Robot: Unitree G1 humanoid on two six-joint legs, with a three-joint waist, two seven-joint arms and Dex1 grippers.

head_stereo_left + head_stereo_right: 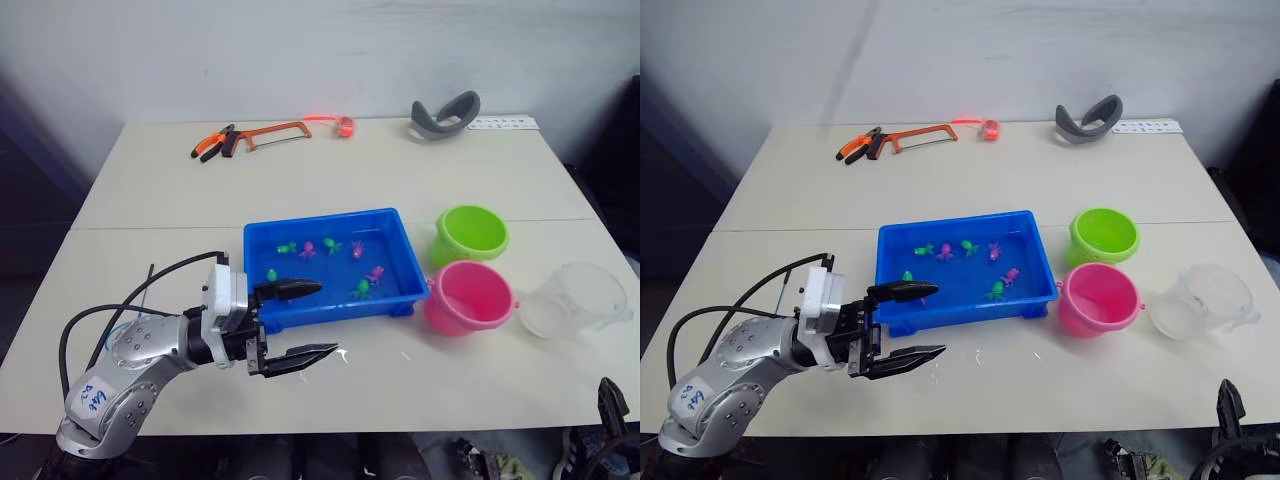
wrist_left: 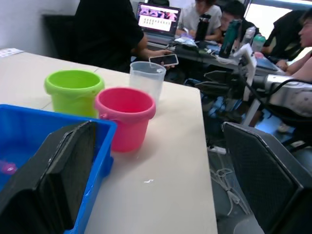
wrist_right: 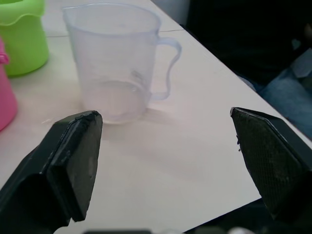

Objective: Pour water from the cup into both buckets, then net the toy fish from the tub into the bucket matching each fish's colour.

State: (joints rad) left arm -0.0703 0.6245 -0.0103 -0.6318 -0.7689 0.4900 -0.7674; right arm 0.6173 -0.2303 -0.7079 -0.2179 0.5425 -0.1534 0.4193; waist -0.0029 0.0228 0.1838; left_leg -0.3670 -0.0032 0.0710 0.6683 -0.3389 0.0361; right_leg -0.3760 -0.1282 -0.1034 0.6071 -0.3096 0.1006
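clear cup [image 1: 580,298] stands upright near the table's right edge, just right of the pink bucket [image 1: 467,296], with the green bucket [image 1: 471,233] behind that; it looks like thin, light, smooth plastic, likely slippery and easy to squash, so best taken by the side handle [image 3: 168,63] or low around the body, gently. water level inside is hard to tell. blue tub [image 1: 330,225] mid-table holds small green and pink toy fish [image 1: 362,288]. left gripper [image 1: 300,322] hovers at the tub's near-left corner, fingers apart and empty. right gripper [image 3: 168,146] faces the cup, fingers wide apart, nothing held. faint graduation marks on the cup are unreadable; a handwritten sticker [image 1: 90,395] on the left arm can't be made out.
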